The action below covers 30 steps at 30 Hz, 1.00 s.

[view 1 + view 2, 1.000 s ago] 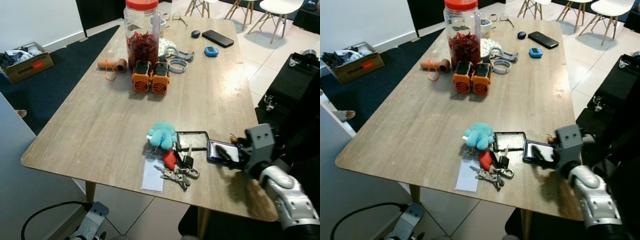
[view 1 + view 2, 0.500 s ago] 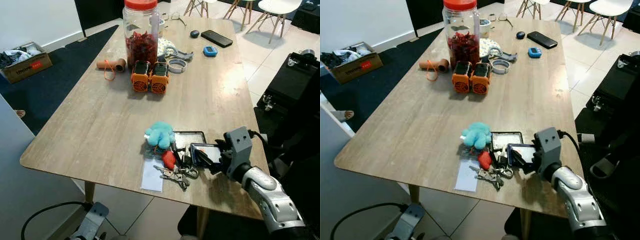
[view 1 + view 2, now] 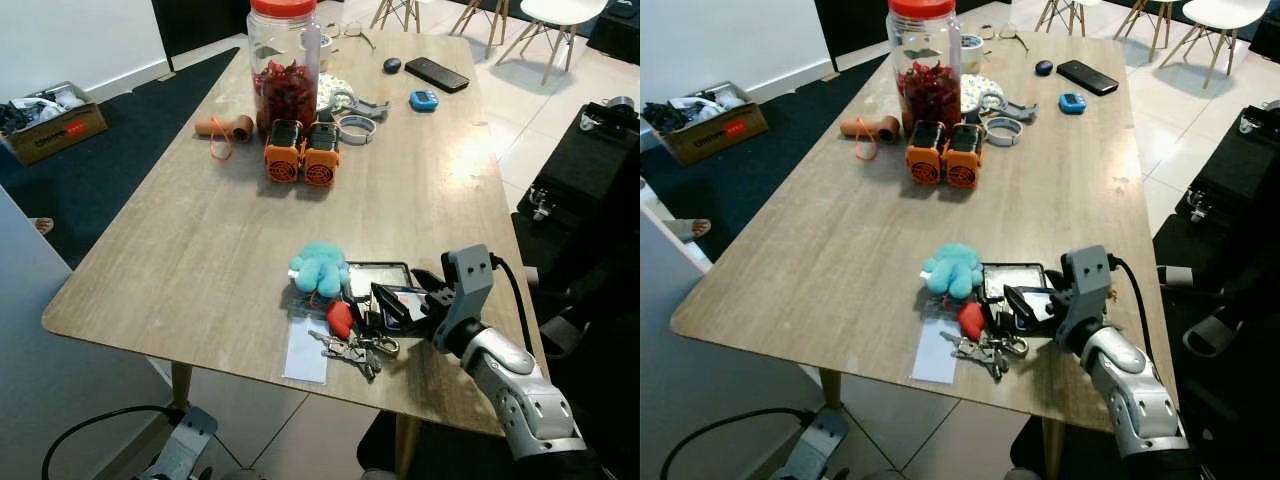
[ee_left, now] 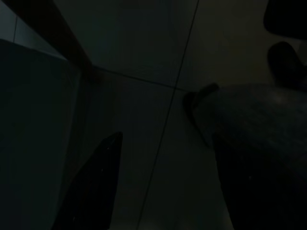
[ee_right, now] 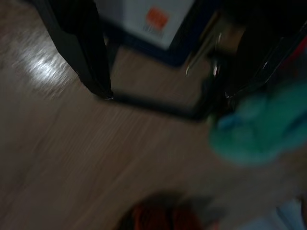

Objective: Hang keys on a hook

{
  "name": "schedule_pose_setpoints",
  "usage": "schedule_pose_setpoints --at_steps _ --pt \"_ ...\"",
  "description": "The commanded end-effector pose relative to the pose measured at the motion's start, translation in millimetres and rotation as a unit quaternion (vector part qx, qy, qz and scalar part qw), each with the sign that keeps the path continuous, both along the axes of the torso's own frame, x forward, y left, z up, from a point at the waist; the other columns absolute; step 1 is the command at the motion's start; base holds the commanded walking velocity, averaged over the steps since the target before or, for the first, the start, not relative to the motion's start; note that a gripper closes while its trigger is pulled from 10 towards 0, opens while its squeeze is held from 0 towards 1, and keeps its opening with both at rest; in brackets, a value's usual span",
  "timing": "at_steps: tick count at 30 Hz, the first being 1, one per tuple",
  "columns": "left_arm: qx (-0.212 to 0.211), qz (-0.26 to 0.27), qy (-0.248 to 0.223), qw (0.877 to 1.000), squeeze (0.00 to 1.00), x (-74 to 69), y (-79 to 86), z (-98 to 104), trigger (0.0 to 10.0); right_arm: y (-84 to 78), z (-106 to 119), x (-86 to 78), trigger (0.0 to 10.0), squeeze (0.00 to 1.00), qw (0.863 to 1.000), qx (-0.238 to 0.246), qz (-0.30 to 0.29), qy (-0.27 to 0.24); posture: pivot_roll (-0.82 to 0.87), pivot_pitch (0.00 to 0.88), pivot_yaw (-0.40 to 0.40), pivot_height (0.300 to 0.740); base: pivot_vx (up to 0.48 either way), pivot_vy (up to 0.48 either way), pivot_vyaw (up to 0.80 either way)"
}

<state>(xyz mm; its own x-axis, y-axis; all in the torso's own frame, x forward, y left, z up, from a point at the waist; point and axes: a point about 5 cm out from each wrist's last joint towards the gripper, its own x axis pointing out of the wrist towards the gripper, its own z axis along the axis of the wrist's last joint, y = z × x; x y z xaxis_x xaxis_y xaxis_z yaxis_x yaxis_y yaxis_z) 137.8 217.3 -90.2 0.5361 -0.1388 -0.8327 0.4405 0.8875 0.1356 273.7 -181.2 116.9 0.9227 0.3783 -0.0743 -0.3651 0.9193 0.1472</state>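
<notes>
Ideally the right gripper, fingers spread open low in the frame's centre-right, closes squarely around the keys beside the teal plush, not the card holders.

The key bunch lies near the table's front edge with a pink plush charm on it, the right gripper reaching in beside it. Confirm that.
Not quite: the plush charm is teal, not pink, as the left eye view shows. The key bunch does lie near the table front edge, with the right gripper reaching in beside it.
</notes>
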Motion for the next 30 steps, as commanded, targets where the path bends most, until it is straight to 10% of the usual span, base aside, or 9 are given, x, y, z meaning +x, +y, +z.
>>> schedule_pose_setpoints --at_steps 1,15,30 --pt "0.003 -0.004 0.009 1.000 0.00 -6.6 1.3 -2 10.0 -14.9 4 -1.3 10.0 0.00 0.999 0.011 -0.050 -0.019 0.02 0.089 -0.005 0.740 0.000 0.000 0.00" --pt "-0.001 0.001 0.010 1.000 0.00 -9.8 1.7 -3 10.0 -61.5 -35 -22.5 10.0 0.00 0.977 -0.017 -0.202 0.060 0.02 0.099 -0.004 0.740 0.000 0.000 0.00" --pt "0.000 0.011 0.004 1.000 0.01 -11.0 4.0 -2 10.0 -67.0 -22 -36.7 10.0 0.00 0.969 0.032 -0.243 -0.019 0.03 0.108 -0.004 0.740 0.000 0.000 0.00"
